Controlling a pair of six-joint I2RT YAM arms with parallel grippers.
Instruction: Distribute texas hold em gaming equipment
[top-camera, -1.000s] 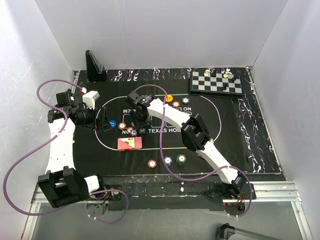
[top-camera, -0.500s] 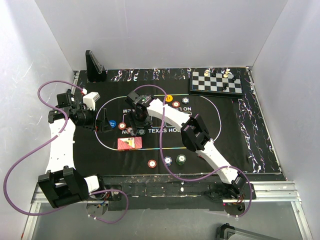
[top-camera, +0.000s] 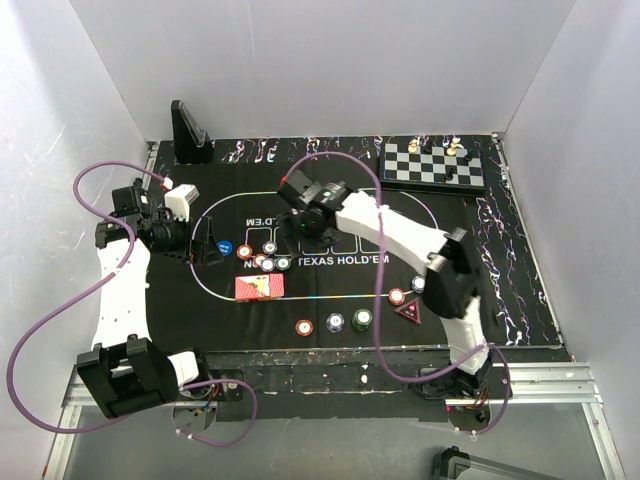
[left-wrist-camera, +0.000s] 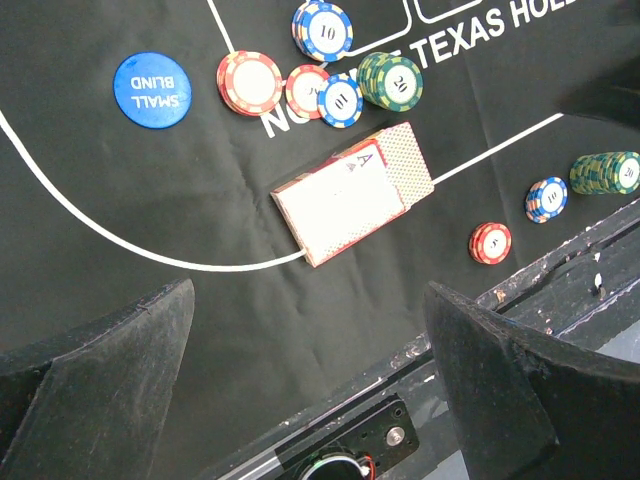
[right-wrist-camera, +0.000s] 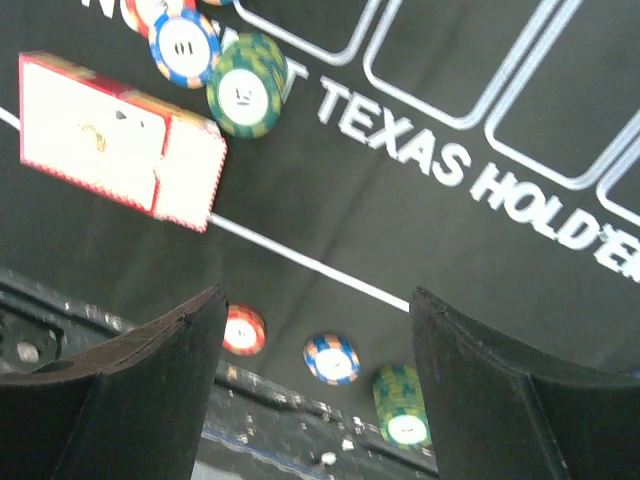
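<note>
Your right gripper (right-wrist-camera: 315, 305) hangs wide open and empty above the black printed mat (right-wrist-camera: 450, 250), near a green poker chip stack (right-wrist-camera: 245, 95) and the red-backed deck of playing cards (right-wrist-camera: 115, 140). Your left gripper (left-wrist-camera: 308, 300) is also spread wide and empty just beside that deck, with the blue round "SMALL BLIND" button (left-wrist-camera: 152, 88) lying apart from it.

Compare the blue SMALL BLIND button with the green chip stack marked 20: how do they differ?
The blue button is one flat plain disc with words; the green stack is several striped chips bearing a number. The blue button lies alone; the green stack crowds beside other chips near the card deck. Both are round, on the black mat.
</note>
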